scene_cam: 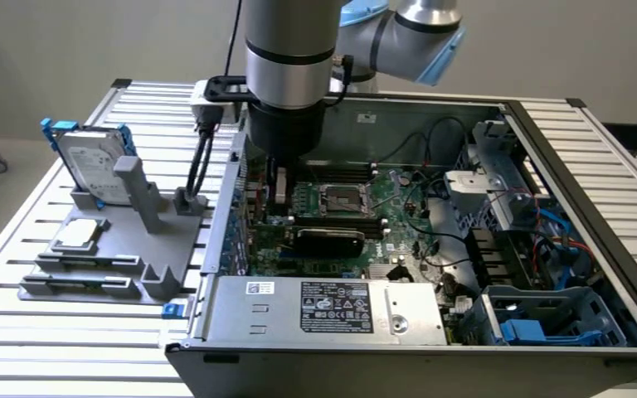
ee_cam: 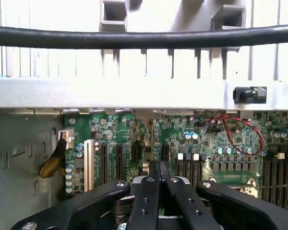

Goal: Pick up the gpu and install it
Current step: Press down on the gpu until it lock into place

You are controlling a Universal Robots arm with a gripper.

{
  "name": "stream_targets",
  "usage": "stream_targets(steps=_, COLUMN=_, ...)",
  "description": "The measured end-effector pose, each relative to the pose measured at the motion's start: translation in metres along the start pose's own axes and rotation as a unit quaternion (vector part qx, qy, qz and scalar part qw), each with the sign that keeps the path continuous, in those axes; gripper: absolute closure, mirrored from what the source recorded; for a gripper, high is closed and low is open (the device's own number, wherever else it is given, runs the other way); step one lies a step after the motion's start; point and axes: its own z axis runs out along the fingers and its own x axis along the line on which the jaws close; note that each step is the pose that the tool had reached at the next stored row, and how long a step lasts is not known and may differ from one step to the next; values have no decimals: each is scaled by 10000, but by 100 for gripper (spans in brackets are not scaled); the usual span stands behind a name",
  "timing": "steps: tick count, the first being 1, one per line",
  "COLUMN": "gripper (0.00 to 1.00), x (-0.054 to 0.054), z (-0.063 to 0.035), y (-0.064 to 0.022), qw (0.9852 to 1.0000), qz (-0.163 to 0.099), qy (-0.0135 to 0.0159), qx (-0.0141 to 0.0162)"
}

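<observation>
Pincer [ee_cam: 158, 165] is pressed together, nothing visibly pinched between its fingers [ee_cam: 145, 196]. It hangs low inside the open computer case [scene_cam: 584, 149], just above the green circuit board [ee_cam: 206, 139].

Nearest the exterior camera: silver power supply [scene_cam: 330, 307] in the case's front corner, blue plastic cage [scene_cam: 551, 319] to the exterior view's right of it.

Behind the power supply: the gpu [scene_cam: 324, 240], black glossy shroud showing, lies across the board. Pincer [scene_cam: 278, 197] is just beyond it, toward the exterior view's left. I can't tell whether they touch.

My judgement: the card looks set over its slot but may not be fully home. Press straight down, evenly, clear of the red wires [ee_cam: 240, 134].

Outside the case, on the surface [scene_cam: 31, 332]: grey holder [scene_cam: 97, 265], with a hard drive [scene_cam: 92, 162] in a blue frame upright in its far slot.
</observation>
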Motion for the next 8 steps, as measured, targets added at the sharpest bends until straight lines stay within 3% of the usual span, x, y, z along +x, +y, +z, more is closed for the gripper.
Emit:
stream_targets(steps=5, gripper=89, x=-1, z=-7, y=133, qw=10000, qz=-6, qy=18, qx=-9)
stream_targets(steps=8, gripper=89, x=-2, z=-18, y=179, qw=10000, qz=-9, qy=62, qx=-10)
